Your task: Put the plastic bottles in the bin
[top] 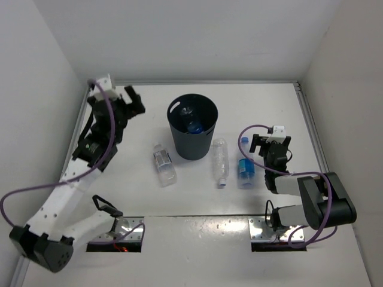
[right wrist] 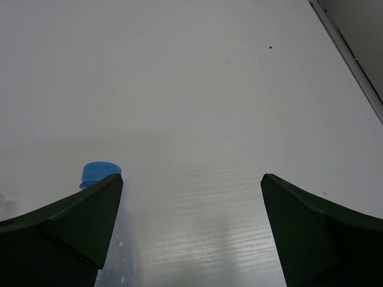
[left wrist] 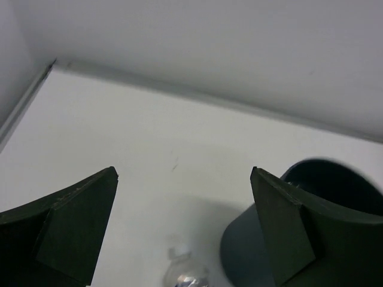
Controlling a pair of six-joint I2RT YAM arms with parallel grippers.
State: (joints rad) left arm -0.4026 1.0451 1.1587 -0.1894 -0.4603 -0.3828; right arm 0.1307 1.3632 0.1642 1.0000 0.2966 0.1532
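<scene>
1. The left claw (top: 136, 100) is up high, near the back left corner of the table (top: 134, 179). Its two fingers (left wrist: 72, 233) are wide apart. Nothing is between them, so it is open and holds nothing.
2. A bottle with a white-grey label (top: 163, 162) lies flat on the table. It is closer to the robot than the left claw, a bit to the claw's right and well apart from it. In the left wrist view a blurry clear bottle top (left wrist: 182, 276) peeks in at the bottom, under the gap between the fingers.
3. The bin (top: 191, 146) stands upright to the right of the left claw, near it but not touching. In the left wrist view it sits partly behind the claw's right finger. One bottle with blue on it (top: 192, 124) lies inside the bin.
4. A bottle with no label (top: 220, 160) lies on the table between the bin and the right claw, just beside the bin.
5. A bottle with a blue label (top: 245, 167) lies just left of the right claw. Its blue cap (right wrist: 100, 173) is right by the tip of the claw's left finger. I cannot tell if they touch.
6. The right claw (top: 270, 143) is low over the table. Its fingers (right wrist: 72, 227) are spread wide with only bare table between them, so it is open and holds nothing.
</scene>
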